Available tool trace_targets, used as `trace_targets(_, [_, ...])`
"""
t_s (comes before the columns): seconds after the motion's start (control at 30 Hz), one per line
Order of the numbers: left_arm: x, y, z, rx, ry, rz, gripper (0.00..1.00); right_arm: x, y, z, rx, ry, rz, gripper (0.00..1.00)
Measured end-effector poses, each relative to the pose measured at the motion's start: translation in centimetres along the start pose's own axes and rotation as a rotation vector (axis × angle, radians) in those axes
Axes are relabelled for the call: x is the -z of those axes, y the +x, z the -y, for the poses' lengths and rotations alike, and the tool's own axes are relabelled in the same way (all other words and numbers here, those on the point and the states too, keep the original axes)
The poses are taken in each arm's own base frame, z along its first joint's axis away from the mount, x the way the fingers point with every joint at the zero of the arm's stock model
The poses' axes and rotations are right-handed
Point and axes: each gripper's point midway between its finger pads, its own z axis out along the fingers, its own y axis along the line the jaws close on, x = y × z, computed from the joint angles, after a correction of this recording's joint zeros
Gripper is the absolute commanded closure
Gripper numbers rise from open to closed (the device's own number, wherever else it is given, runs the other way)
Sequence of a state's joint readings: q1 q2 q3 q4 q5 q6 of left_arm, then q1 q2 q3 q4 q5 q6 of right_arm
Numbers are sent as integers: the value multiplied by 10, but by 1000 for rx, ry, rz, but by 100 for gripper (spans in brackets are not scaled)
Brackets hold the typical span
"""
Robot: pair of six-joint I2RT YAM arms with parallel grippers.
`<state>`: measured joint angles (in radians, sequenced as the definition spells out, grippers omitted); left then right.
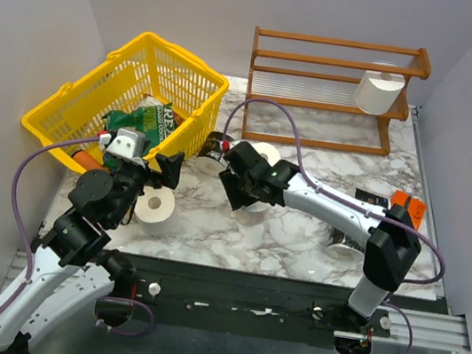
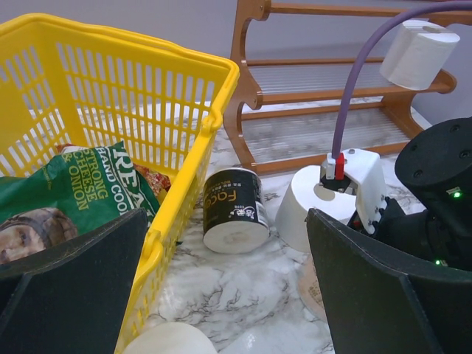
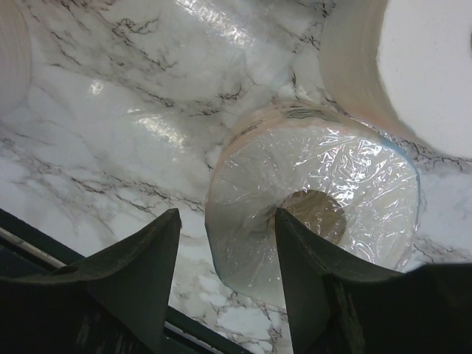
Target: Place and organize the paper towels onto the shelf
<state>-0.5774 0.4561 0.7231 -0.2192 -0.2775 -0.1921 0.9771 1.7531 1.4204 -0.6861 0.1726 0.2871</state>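
The reddish-brown shelf (image 1: 325, 65) stands at the back right with one white paper towel roll (image 1: 380, 92) on its middle tier; both also show in the left wrist view, the shelf (image 2: 324, 92) and the roll (image 2: 417, 51). My right gripper (image 1: 242, 198) is open and low over a plastic-wrapped roll (image 3: 317, 192); one finger (image 3: 133, 273) is outside it and the other finger (image 3: 317, 287) over its core. A bare roll (image 1: 266, 154) stands just behind. My left gripper (image 1: 168, 169) is open and empty, above another roll (image 1: 155, 206) beside the basket.
A yellow basket (image 1: 77, 102) holding snack bags is at the left. A black can (image 2: 236, 210) lies between the basket and the shelf. An orange and a black item (image 1: 407, 204) and another container (image 1: 347, 244) lie at the right, by the right arm.
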Motion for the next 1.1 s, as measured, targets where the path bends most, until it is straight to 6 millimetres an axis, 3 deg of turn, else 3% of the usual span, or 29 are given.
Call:
trace_targets(0.2, [0,0,0,0,0,0,1,-3,0,7,16,70,10,45])
trace_targets(0.33, [0,0,0,0,0,0,1,-2,1,12,36,107,13,55])
trace_targets(0.57, [0,0,0,0,0,0,1,-2,3,15,90,121,11,55])
trace_targets(0.73, [0,0,0,0,0,0,1,-1,5,14,111,109,1,44])
trace_targets(1.1, [1,-1,0,1,1,5,1,0,10,11,92,104,-27,34])
